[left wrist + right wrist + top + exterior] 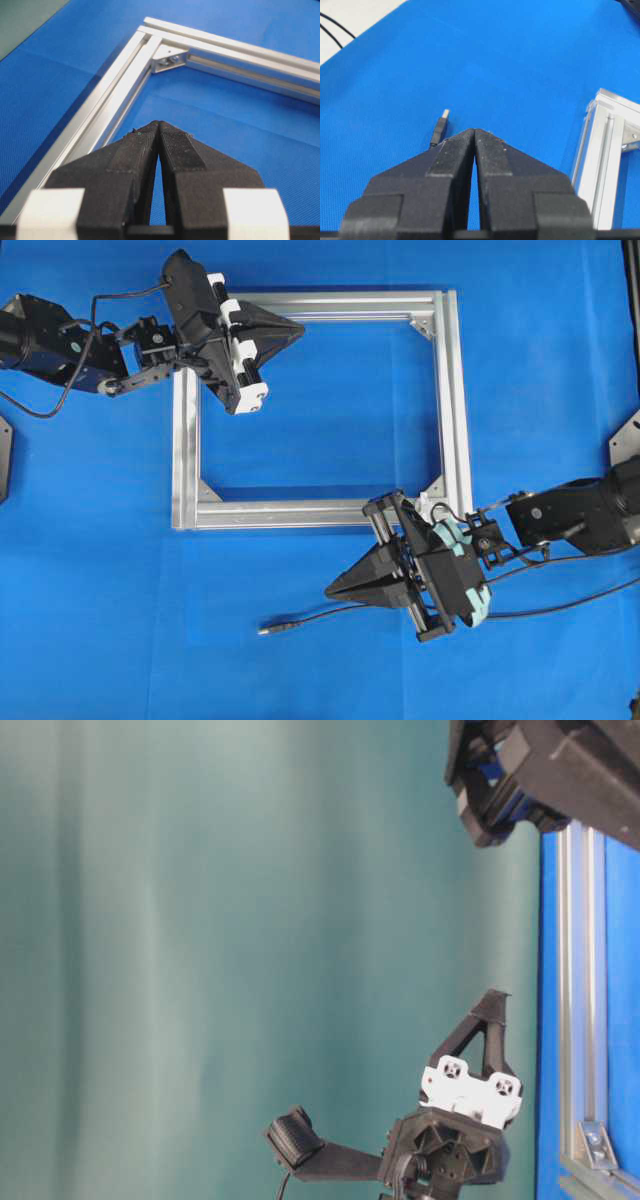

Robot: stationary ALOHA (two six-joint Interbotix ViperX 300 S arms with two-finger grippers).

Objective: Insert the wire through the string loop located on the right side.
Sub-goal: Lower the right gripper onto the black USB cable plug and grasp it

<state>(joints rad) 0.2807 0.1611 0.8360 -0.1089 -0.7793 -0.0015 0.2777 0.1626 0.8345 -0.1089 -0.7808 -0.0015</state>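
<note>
Blue cloth covers the table [120, 590], and on it lies a square silver frame [455, 410] with both arms poised near opposite corners. What the coming move turns on is the wire [300, 621]: it lies flat on the cloth below the frame's lower edge, its long axis running roughly left to right in the overhead view, with the metal-tipped plug at its left end and the cable trailing rightward under the right arm. The right gripper [335, 590] is clearly the nearer one; its tip hovers just above and to the right of the plug, apart from it, jaws pressed together and holding nothing. In the right wrist view the plug [440, 128] shows just ahead and slightly left of the closed tips, pointing away from the camera. The left gripper [297, 332] sits well apart at the frame's upper left, also pressed shut and empty. The string loop cannot be made out with confidence; a small pale shape near the frame's lower right corner may be it. Judging from this, the right gripper would need to spread and come down leftward onto the wire just behind the plug.
</note>
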